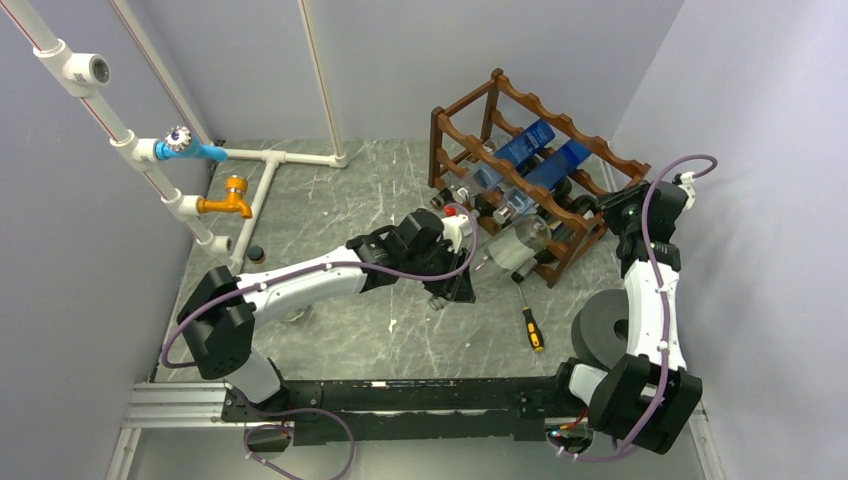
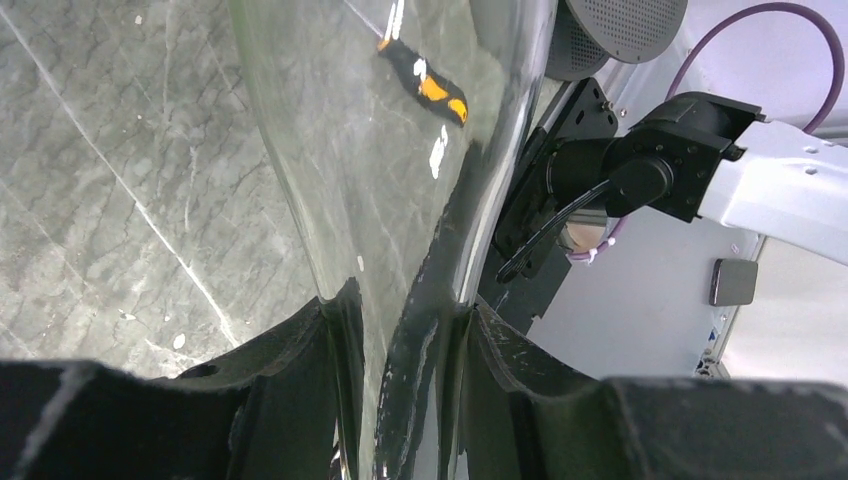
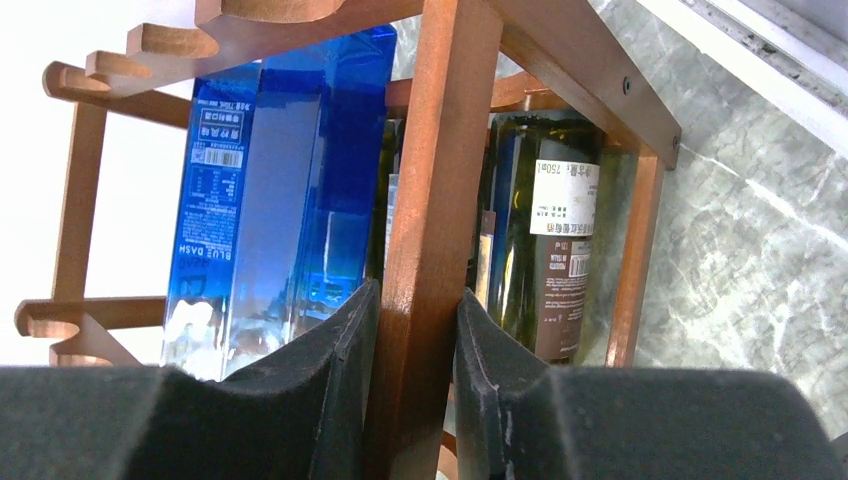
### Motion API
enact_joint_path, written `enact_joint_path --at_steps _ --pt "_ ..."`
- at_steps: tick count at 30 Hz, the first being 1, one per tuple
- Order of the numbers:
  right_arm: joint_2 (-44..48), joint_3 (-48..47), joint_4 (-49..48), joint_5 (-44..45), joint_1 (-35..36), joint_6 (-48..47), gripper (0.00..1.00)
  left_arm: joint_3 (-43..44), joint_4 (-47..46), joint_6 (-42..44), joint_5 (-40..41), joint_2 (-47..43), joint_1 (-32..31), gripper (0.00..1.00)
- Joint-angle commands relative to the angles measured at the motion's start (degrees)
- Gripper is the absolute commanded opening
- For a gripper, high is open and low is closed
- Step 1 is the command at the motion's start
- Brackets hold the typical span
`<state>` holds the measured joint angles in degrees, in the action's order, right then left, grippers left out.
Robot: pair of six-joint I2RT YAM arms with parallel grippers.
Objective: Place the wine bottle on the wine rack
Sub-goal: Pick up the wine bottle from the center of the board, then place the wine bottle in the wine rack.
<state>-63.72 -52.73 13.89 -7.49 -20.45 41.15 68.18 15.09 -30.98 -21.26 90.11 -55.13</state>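
Note:
The dark reddish-brown wine rack [image 1: 540, 165] stands at the back right and holds blue bottles [image 1: 525, 145]. My left gripper [image 1: 466, 268] is shut on a clear glass wine bottle [image 1: 518, 245], which lies tilted at the rack's lower front edge. In the left wrist view the jaws [image 2: 405, 310] clamp the bottle's narrow end, and the clear body [image 2: 380, 150] widens away from them. My right gripper [image 1: 607, 208] is shut on the rack's right end post [image 3: 430, 180]. Its jaws [image 3: 412, 300] press both sides of the post. A blue bottle [image 3: 270, 190] and a dark green labelled bottle [image 3: 550, 230] lie behind it.
An orange-and-black screwdriver [image 1: 531, 326] lies on the grey marble floor in front of the rack and shows through the glass [image 2: 425, 80]. A grey round perforated object [image 1: 600, 330] sits beside the right arm. White pipes with blue and orange taps [image 1: 225, 200] stand at the left. Walls close in on both sides.

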Motion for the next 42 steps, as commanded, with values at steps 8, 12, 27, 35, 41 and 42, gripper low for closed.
enact_joint_path --at_steps 8,12,27,35,41,42 --pt "5.92 0.80 1.71 4.81 10.78 4.92 0.00 7.77 -16.35 -1.73 0.06 0.18 -0.68 0.00" --pt "6.68 1.18 1.69 6.73 12.93 6.97 0.00 9.18 -16.79 -2.02 -0.49 1.29 -0.68 0.00" --pt "9.79 1.30 3.20 4.74 15.17 13.80 0.00 6.26 -16.16 -1.36 2.44 -6.86 -2.01 0.00" --pt "11.13 2.65 2.70 5.06 15.17 15.83 0.00 5.60 -17.19 -2.15 2.28 -6.07 -2.01 0.00" --pt "10.44 3.20 1.30 3.49 15.17 16.16 0.00 6.96 -17.55 -0.21 1.42 -3.48 -2.00 0.00" --pt "10.24 3.10 1.39 3.18 15.17 16.09 0.00 7.30 -17.81 0.19 1.20 -3.19 -2.00 0.00"
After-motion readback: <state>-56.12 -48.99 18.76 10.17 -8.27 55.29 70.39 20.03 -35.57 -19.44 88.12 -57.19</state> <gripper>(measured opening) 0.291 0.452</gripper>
